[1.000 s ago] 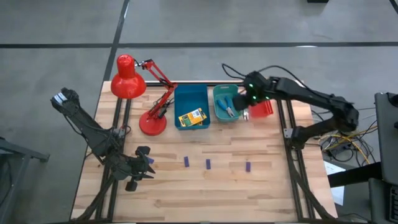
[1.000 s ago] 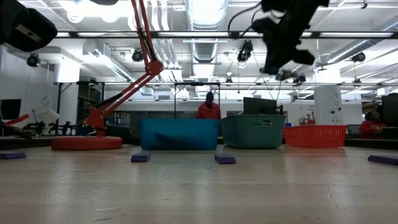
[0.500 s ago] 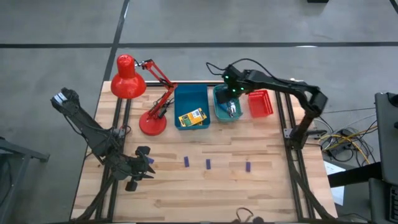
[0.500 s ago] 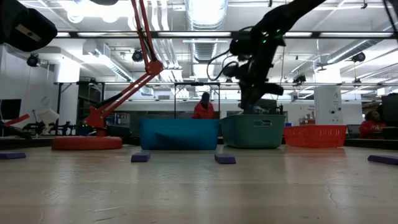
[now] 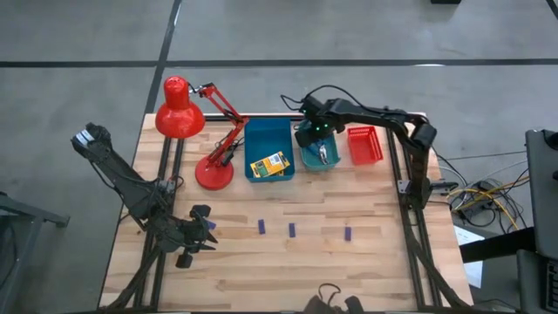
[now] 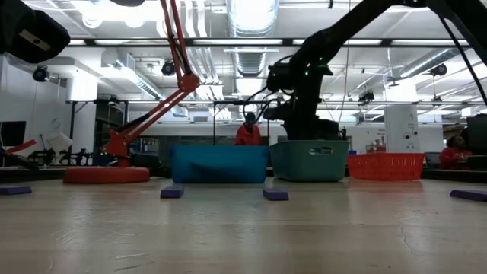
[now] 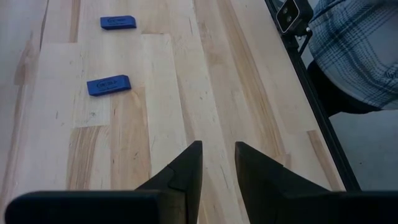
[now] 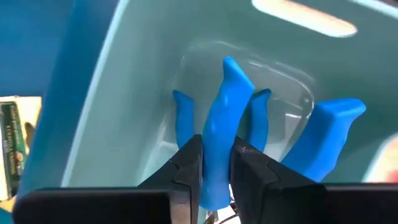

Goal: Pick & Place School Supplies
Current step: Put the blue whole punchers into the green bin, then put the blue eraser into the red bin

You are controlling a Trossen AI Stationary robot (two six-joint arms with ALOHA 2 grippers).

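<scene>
My right gripper (image 8: 217,165) reaches down into the teal bin (image 5: 303,150) and is shut on a blue-handled tool (image 8: 221,124). More blue handles (image 8: 261,118) lie against the bin floor beside it. In the low view the bin wall (image 6: 308,161) hides the fingertips. A yellow-and-green crayon box (image 5: 268,165) lies in the blue bin (image 5: 253,131). Three purple erasers (image 5: 292,229) lie flat in a row on the near part of the table. My left gripper (image 7: 217,163) hovers slightly open near the table's left near corner, with nothing between its fingers and a fourth eraser (image 5: 212,225) beside it. My right gripper pinches one blue handle (image 8: 219,140) of the tool between its two fingers. The fingers come from above, pointing steeply down into the teal bin, and lie along the handle. Whether the tool's lower part rests on the bin floor, I cannot tell.
A red desk lamp (image 5: 187,118) stands at the far left, its base (image 5: 214,173) next to the blue bin. A red bin (image 5: 364,145) sits right of the teal one. A person's plaid sleeve (image 7: 354,50) shows beyond the table edge.
My right gripper has gone toward the table's left, from beside the red bin to over the teal bin, has sunk into the bin and has tipped more steeply down.
</scene>
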